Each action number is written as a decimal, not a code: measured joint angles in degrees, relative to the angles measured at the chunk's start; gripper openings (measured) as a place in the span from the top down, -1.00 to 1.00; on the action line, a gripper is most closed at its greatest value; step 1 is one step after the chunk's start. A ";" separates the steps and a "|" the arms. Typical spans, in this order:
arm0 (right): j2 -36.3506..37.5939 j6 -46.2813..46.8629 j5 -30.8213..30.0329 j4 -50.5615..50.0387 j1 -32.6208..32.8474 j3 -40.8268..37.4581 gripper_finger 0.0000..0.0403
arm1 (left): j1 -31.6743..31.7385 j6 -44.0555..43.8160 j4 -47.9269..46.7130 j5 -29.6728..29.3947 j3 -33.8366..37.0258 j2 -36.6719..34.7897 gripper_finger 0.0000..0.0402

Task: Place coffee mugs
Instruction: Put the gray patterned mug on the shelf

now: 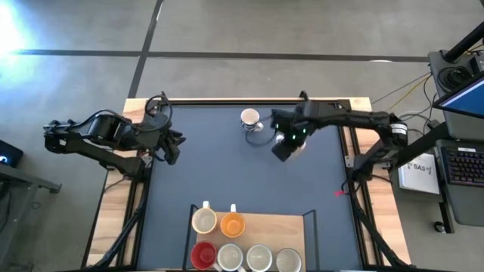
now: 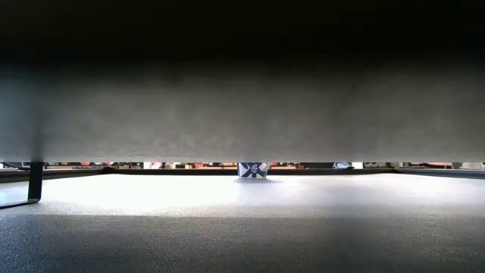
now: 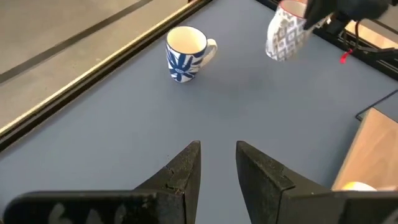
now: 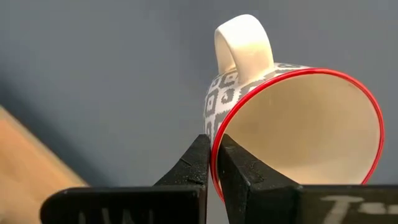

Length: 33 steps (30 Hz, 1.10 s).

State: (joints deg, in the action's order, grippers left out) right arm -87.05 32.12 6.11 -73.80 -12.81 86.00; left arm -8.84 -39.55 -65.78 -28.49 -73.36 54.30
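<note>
High view shows the right gripper (image 1: 286,145) over the far half of the dark table (image 1: 197,166), its fingers (image 4: 205,165) clamped on the red rim of a grey-patterned mug (image 4: 292,121) held tilted above the surface. A blue-patterned mug (image 1: 250,119) stands upright just beside it. Six more mugs, among them an orange mug (image 1: 232,224) and a red mug (image 1: 203,255), sit on the wooden board (image 1: 295,234) at the near edge. The left gripper (image 3: 217,168) waits at the left side, jaws slightly parted and empty.
</note>
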 joint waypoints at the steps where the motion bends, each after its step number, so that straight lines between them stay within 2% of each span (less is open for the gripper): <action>1: 0.00 1.96 -0.13 -0.02 1.65 0.00 0.95 | 0.00 0.00 0.00 0.51 0.00 0.00 0.58; 9: 0.00 15.31 -0.45 5.16 13.66 0.00 0.95 | 0.00 0.00 0.02 0.70 0.00 0.00 0.58; 13: 0.00 21.25 -2.45 7.50 18.18 0.02 0.94 | 0.02 0.00 0.02 1.20 0.00 0.00 0.58; 18: 0.00 26.32 -4.73 8.06 21.96 0.02 0.94 | 0.02 -1.69 0.10 2.54 0.00 0.00 0.58; 26: -0.02 28.70 -4.67 9.40 26.49 0.02 0.94 | 0.02 -4.64 0.13 3.08 0.00 0.00 0.58; 33: -0.02 37.53 -4.73 10.53 30.71 0.02 0.94 | 0.02 -2.25 0.13 3.05 0.00 -0.02 0.58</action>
State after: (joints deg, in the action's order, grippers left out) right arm -87.07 69.65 1.39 -63.27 17.89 86.02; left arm -8.82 -41.80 -65.65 -25.44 -73.36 54.28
